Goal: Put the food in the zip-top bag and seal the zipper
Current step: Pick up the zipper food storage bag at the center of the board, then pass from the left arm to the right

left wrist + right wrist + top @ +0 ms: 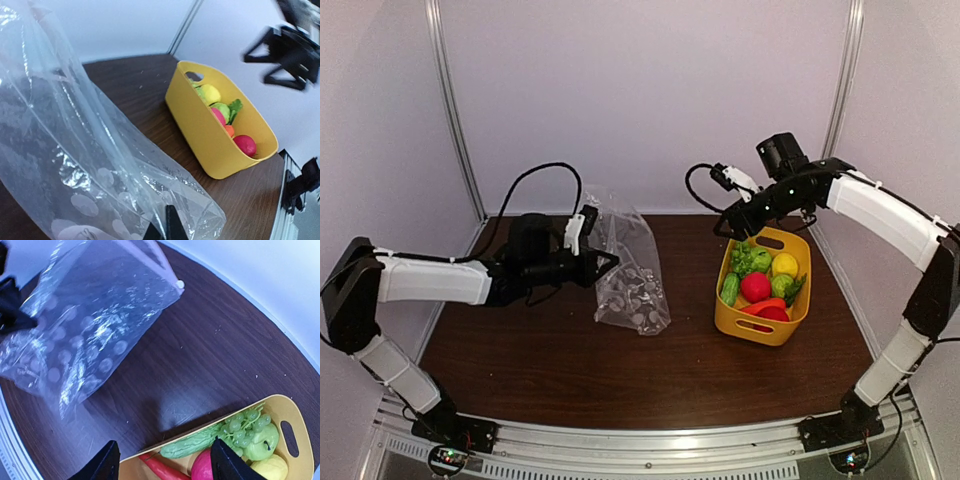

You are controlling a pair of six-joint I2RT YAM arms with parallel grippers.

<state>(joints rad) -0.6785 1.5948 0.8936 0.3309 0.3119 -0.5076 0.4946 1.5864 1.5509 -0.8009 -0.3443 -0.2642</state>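
The clear dotted zip-top bag hangs left of centre over the brown table. My left gripper is shut on the bag's left edge; in the left wrist view its tips pinch the plastic. The food sits in a yellow basket: green grapes, lemon, red apple, cucumber, red pepper. My right gripper is open and empty above the basket's far left rim. The bag's rim strip shows in the right wrist view.
Pale walls with metal posts close in the table at the back and sides. The basket stands right of the bag with bare brown wood between them. A metal rail runs along the near edge.
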